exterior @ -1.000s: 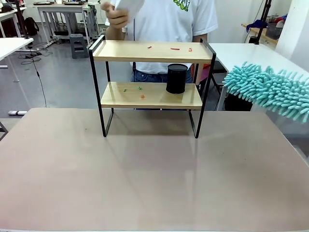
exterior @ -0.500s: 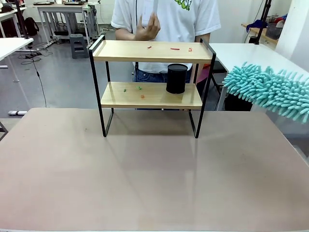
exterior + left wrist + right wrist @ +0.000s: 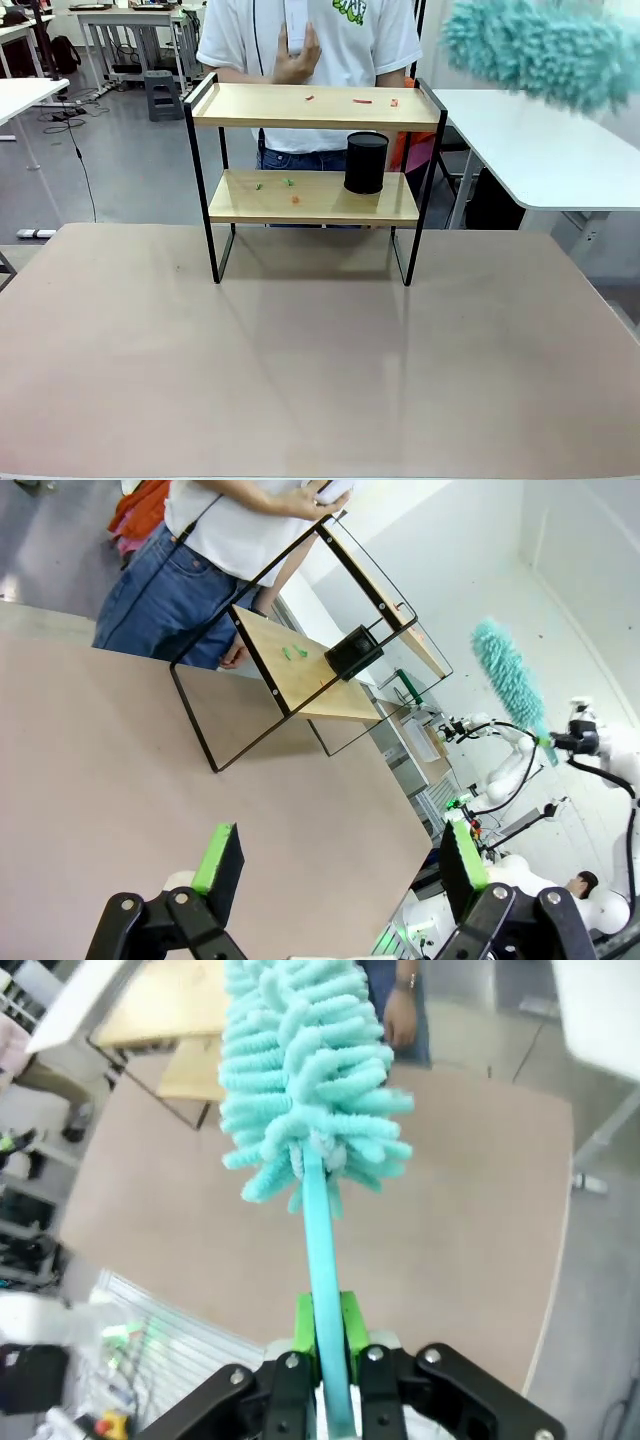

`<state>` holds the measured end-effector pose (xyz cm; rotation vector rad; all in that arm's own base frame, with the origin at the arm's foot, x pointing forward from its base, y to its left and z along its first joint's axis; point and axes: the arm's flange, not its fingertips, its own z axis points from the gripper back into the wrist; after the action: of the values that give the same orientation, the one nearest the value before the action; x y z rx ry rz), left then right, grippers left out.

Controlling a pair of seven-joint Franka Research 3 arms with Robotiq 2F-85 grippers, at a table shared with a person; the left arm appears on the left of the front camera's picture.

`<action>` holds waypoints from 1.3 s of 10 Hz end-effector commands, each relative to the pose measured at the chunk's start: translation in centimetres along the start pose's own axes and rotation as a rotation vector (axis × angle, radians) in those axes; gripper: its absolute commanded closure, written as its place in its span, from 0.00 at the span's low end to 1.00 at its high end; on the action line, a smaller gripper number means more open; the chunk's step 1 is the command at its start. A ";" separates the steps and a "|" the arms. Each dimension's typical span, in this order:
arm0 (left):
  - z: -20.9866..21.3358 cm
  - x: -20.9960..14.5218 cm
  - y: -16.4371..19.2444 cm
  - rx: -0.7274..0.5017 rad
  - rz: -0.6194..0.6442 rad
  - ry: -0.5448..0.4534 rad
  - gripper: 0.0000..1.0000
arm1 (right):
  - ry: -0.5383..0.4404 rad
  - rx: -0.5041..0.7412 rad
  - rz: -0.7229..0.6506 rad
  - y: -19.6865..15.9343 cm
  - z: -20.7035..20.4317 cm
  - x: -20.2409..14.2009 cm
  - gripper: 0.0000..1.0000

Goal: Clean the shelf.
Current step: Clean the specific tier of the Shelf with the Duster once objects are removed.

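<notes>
The shelf (image 3: 270,106) stands at the table's far side, a two-tier rack of light wood in a black frame. Red crumbs (image 3: 361,101) dot its top board. On the lower board lie green bits (image 3: 290,182) and a black cup (image 3: 366,162). A fluffy teal duster (image 3: 535,45) hovers high at the upper right, above and right of the shelf. My right gripper (image 3: 328,1345) is shut on the duster's handle, the duster head (image 3: 300,1070) pointing away over the table. My left gripper (image 3: 340,865) hangs open above the table, well short of the shelf (image 3: 300,670).
A person stands right behind the shelf, one hand (image 3: 297,40) raised above the top board holding something white. A white side table (image 3: 540,140) is to the right. The brown tabletop (image 3: 320,360) stretches in front of the shelf.
The duster has risen from mid-height at the right edge to the top right and swung slightly left. The person has shifted left behind the shelf.
</notes>
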<state>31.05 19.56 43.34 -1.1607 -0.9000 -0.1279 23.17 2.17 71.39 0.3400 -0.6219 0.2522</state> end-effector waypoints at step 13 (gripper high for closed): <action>-0.2 0.2 -0.1 -0.014 -0.021 -0.021 0.00 | -0.012 -0.343 -0.187 7.5 -15.2 10.7 0.87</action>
<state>31.10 19.59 43.30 -1.1615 -0.8989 -0.1293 36.81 15.31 66.63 0.0865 -0.6101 -0.0203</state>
